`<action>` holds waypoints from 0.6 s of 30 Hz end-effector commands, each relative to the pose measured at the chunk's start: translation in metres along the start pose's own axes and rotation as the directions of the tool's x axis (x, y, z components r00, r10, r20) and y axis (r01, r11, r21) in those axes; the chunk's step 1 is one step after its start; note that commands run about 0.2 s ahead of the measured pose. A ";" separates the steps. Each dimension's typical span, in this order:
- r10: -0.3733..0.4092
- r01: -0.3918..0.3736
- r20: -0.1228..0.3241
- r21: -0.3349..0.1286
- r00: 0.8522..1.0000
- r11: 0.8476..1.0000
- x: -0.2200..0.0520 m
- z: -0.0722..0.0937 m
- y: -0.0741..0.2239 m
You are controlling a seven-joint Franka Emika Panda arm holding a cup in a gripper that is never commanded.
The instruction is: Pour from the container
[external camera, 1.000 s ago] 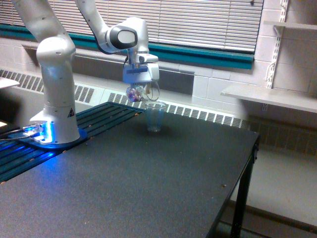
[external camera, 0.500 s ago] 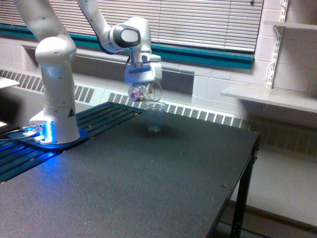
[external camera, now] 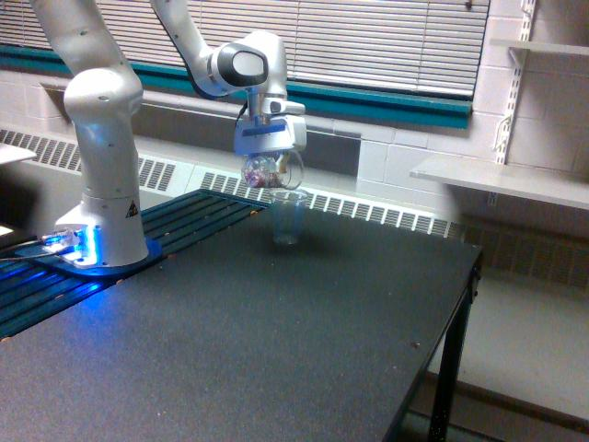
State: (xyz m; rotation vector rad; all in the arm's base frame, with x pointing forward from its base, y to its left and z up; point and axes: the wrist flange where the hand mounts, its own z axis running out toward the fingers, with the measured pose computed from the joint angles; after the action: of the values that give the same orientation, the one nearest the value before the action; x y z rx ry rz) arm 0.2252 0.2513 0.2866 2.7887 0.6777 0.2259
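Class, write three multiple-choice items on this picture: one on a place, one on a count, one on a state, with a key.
1. Where is the mug?
A. Just above the cup
B. On the shelf
C. Beside the arm's base

2. How many vessels show?
A. One
B. Two
C. Four

3. How is the mug held?
A. Standing free on the table
B. Lying under the cup
C. Gripped by the end effector

Key: 1 A, it hangs over the cup's rim. 2 B, mug and cup only. 3 C, the end effector holds it off the table.

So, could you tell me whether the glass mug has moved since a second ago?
Yes. The glass mug has shifted toward the exterior view's right and slightly up, closer over the standing plastic cup.
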 end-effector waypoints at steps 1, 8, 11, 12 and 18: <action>-0.044 0.044 0.017 -0.023 0.999 0.999 0.002 0.002 -0.004; -0.061 0.062 0.029 -0.039 0.998 0.997 0.005 0.002 -0.006; -0.068 0.069 0.035 -0.048 0.997 0.996 0.006 0.002 -0.007; -0.072 0.074 0.038 -0.050 0.997 0.996 0.007 0.002 -0.007; -0.093 0.096 0.049 -0.063 0.994 0.993 0.008 0.002 -0.011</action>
State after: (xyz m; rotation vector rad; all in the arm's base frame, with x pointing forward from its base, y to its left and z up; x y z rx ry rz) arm 0.2270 0.2601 0.2810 2.7106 0.7372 0.1705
